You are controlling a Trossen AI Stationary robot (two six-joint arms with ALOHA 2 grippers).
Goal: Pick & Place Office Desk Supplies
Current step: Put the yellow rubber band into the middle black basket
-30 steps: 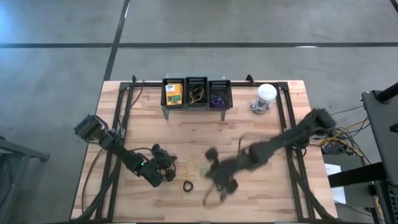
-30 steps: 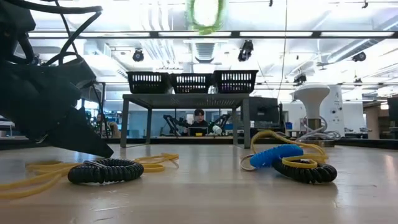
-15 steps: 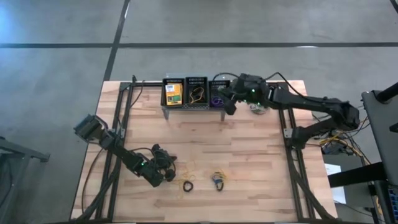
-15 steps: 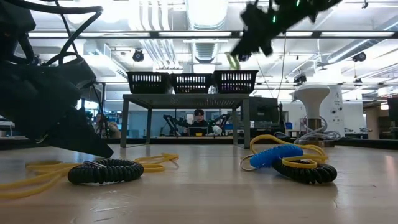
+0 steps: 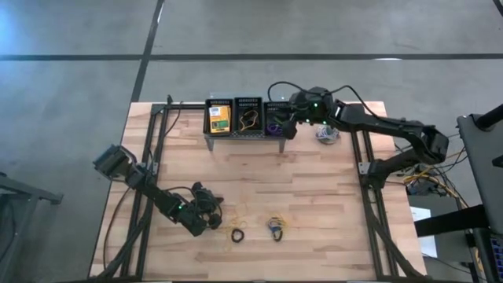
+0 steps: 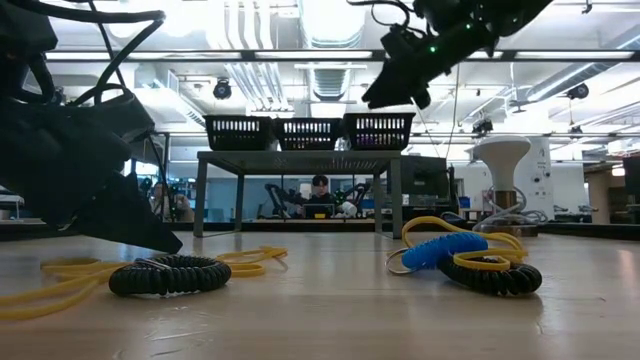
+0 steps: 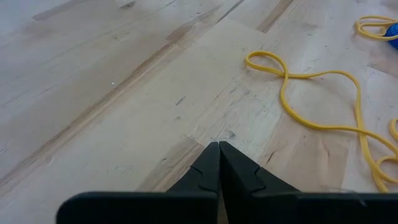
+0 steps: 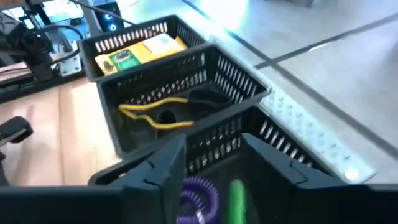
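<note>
The left gripper [image 5: 211,222] rests shut and empty just left of the worktop's [image 5: 314,189] centre, beside yellow rubber bands [image 7: 311,93] lying loose on the wood. Just right of it, by the front edge, lie a black coiled band [image 5: 236,235] and a small tangle of blue, yellow and black bands [image 5: 275,227].

At the back edge three black mesh baskets stand in a row on a grey stand. The left basket [image 5: 218,118] holds a yellow-and-green crayon box [image 8: 140,53], the middle basket [image 5: 248,118] a yellow band and something dark, and the right basket [image 5: 277,119] a purple coiled band [image 8: 200,190].

The right gripper [image 8: 211,165] hangs over that right basket, fingers apart; a green band [image 8: 236,196] shows between them, seemingly just being dropped in. This looks like the placing step; next the arm should lift clear and return for the bands at the front edge.
</note>
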